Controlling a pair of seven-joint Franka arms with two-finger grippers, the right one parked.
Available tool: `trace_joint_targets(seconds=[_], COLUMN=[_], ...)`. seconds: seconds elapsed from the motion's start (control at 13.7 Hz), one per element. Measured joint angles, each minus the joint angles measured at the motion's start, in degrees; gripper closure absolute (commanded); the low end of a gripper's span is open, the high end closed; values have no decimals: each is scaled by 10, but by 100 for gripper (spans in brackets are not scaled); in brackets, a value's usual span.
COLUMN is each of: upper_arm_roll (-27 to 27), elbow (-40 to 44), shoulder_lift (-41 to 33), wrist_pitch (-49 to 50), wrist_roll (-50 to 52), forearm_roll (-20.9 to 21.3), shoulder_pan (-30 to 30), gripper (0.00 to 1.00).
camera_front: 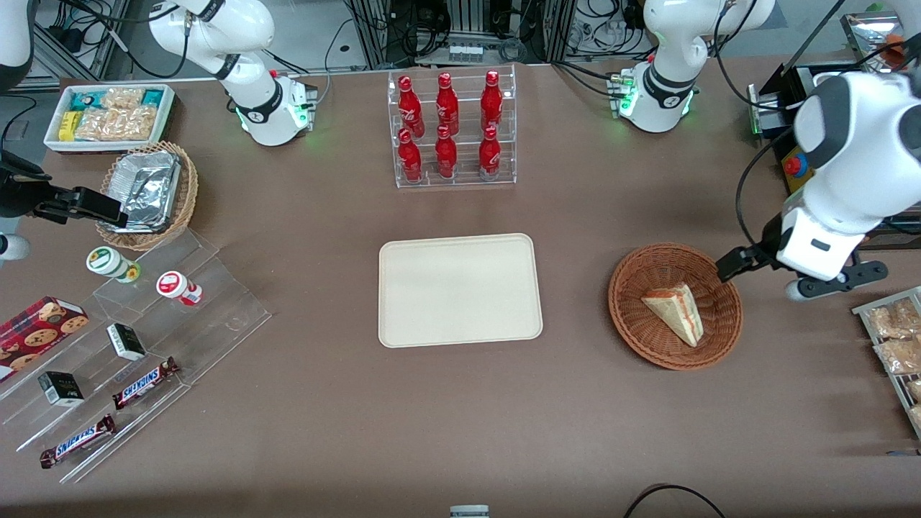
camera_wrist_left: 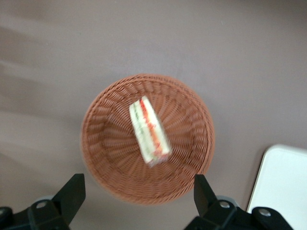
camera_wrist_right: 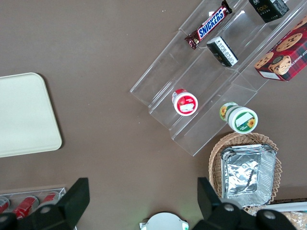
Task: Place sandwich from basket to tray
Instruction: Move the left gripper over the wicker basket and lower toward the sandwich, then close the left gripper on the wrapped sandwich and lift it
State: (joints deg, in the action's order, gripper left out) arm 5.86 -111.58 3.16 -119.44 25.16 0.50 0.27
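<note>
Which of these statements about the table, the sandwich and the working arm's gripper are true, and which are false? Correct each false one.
1. The sandwich lies in the basket. True.
2. The tray already holds a bottle. False: nothing lies on it; the red bottles stand in a clear rack.
3. The gripper is open above the basket, holding nothing. True.
4. The basket sits on the tray. False: it rests on the table beside the tray, toward the working arm's end.
5. The sandwich's red and green filling shows along one edge. True.
</note>
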Motion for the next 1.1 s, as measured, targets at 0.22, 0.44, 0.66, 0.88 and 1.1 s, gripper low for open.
trace_joint_targets(seconds=[0.22, 0.44, 0.66, 0.88, 1.1], upper_arm_roll=[11, 11, 11, 11, 11], elbow=[-95, -157, -176, -182, -184], shoulder_lift=[-4, -5, 1, 29, 60], wrist_pitch=[-135, -195, -217, -244, -270], wrist_roll=[81, 106, 111, 116, 118], forearm_roll=[1, 1, 1, 1, 1], shoulder_pan=[-1, -1, -1, -1, -1], gripper=[0, 0, 0, 0, 0])
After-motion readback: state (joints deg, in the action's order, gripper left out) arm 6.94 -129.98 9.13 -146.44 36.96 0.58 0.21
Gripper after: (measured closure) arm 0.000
